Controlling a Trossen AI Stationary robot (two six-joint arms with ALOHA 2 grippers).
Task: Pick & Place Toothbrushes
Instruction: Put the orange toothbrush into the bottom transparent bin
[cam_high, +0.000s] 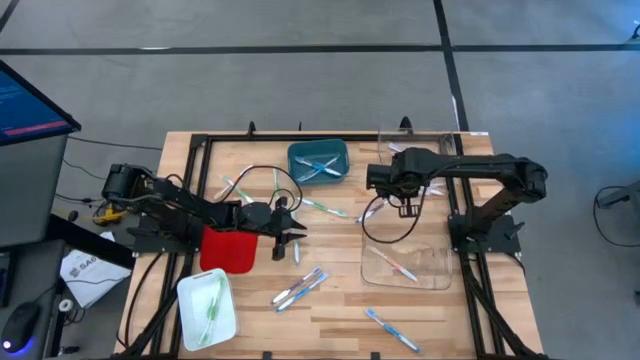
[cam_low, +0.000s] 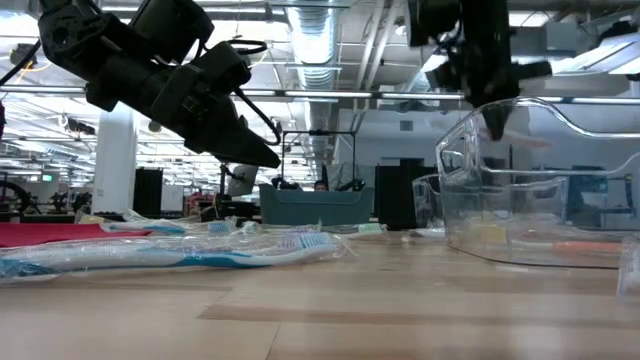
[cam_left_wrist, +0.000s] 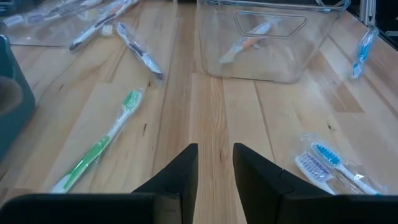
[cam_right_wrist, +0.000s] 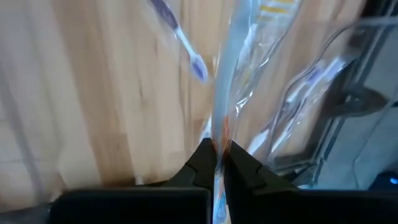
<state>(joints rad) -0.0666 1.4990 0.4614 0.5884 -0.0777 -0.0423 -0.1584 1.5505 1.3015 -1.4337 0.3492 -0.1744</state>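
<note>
R gripper (cam_right_wrist: 216, 158) is shut tight on a wrapped brush (cam_right_wrist: 222, 74). It pinches one end, and the rest sticks out across the fingers. The low view shows this gripper pointing down over the clear bin (cam_low: 545, 215), so the brush prob lies nearer level. It looks very light. The stick is stiff, but the see-through wrap is thin, crinkly & slippery, so it could slide in a pinch. A hold on the hard stick inside beats a hold on loose wrap.

L gripper (cam_left_wrist: 214, 168) is open w/ nothing in it, a gap showing btwn the fingers. It hangs over bare table (cam_left_wrist: 211, 112), just beside the red cloth (cam_high: 228, 250).

Nearest the L gripper lies a green brush (cam_left_wrist: 99, 146), flat on the wood. Its long line slants, w/ the white end near the gripper & the bristle head pointing away. The middle of the handle looks like the best spot to take it, w/ the fingers across the long line. On the other side, a pack of blue brushes (cam_left_wrist: 329, 163) lies flat, heads toward the gripper. The wrap is shiny, so prob slippery.

Farther off, the clear bin already holds an orange brush (cam_left_wrist: 249, 40), lying flat on a slant. More brushes lie on the table past the green one.

The teal bin (cam_high: 318, 162) holds a few brushes, and the white bin (cam_high: 190, 290) has green ones.
</note>
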